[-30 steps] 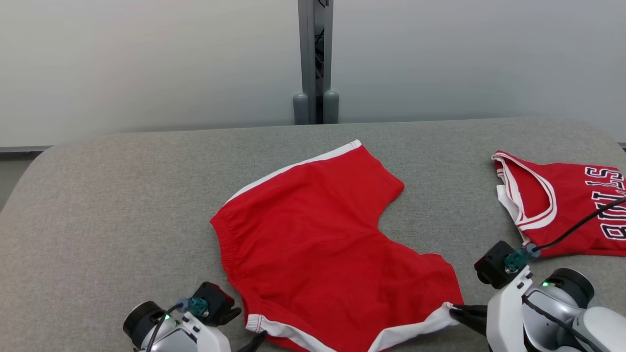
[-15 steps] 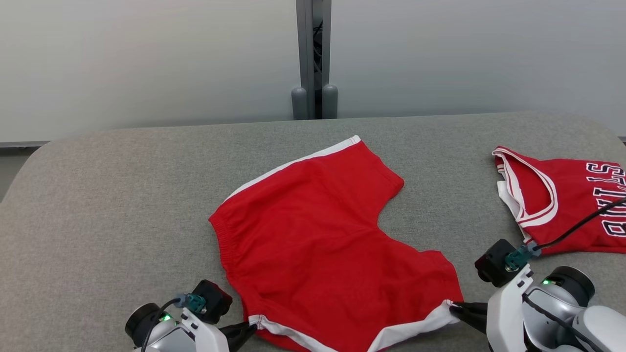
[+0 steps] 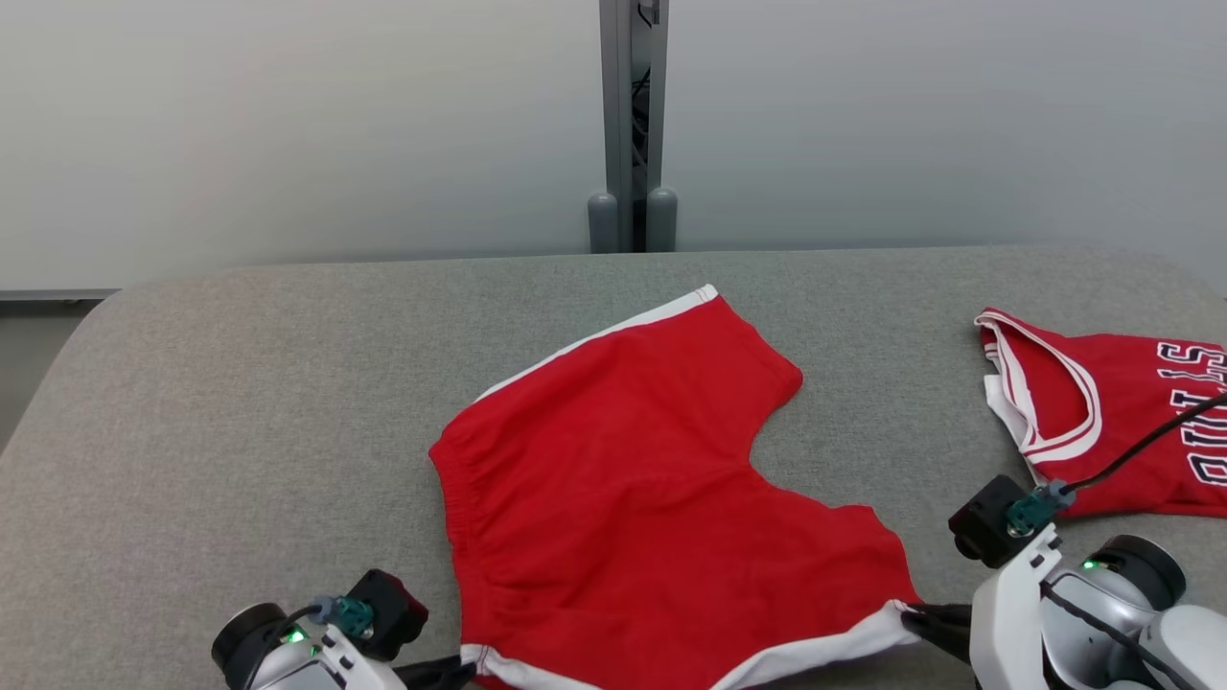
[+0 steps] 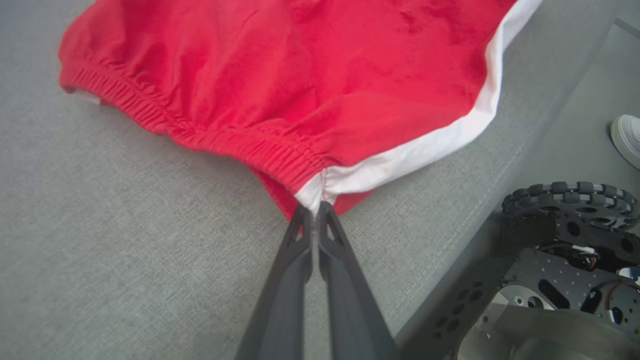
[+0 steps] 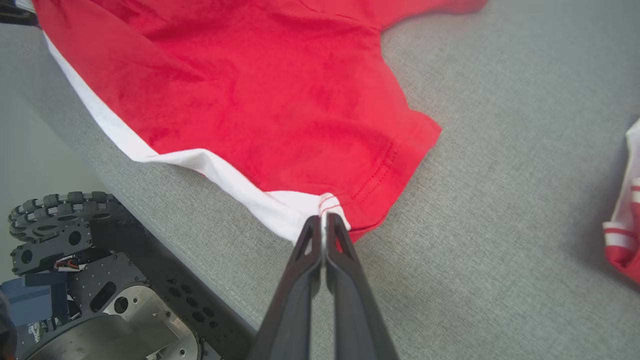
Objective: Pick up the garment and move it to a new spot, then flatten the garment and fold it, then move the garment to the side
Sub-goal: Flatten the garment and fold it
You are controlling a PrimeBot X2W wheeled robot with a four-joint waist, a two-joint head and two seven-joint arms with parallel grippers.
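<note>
The shorts (image 3: 623, 479) lie on the counter (image 3: 240, 383), near edge running 9-to-3 between the left claw (image 3: 463, 665), pinched shut on the 7 o'clock waistband corner, and the right claw (image 3: 918, 618), pinched on the 5 o'clock hem.

Grey fabric table (image 3: 240, 383) bears red shorts (image 3: 633, 479) and a jersey (image 3: 1122, 422).

Left claw (image 4: 314, 208) and right claw (image 5: 324, 220) both clamped tight, wrists low
</note>
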